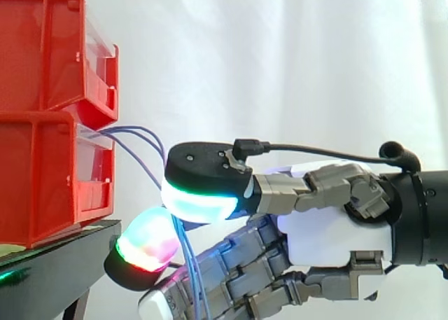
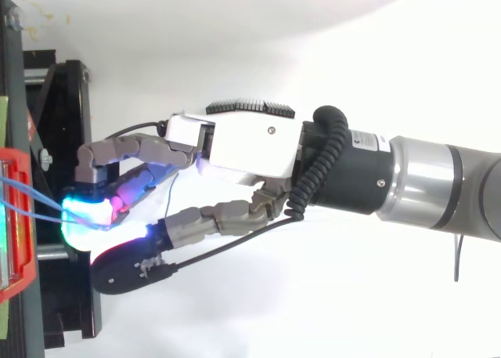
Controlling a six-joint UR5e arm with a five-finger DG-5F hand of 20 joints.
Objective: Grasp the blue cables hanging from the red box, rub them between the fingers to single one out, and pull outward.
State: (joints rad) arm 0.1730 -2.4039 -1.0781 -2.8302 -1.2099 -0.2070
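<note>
A: Side view first. Where are the cables?
B: The blue cables [image 1: 189, 260] leave the front of the lower red bin [image 1: 42, 180], arc out, then drop between the glowing pads [image 1: 199, 201]. The loose ends hang past the fingers.
A: Hand?
B: The hand [image 1: 322, 243] is closed on them, thumb pad above and finger pad below. The pinch looks made.
A: Handling?
B: Thin, limp and light, probably slick. I'd hold near the bin front, as it does here, with firm pressure so the strands can't roll apart.
A: Top view?
B: The cables [image 2: 31, 193] run from the bin [image 2: 22, 280] into the pads. The hand [image 2: 250, 142] is over the edge of the black stand [image 2: 74, 311].
A: Room?
B: Tight at the bins and stand, open back toward the arm. An outward pull looks free.
</note>
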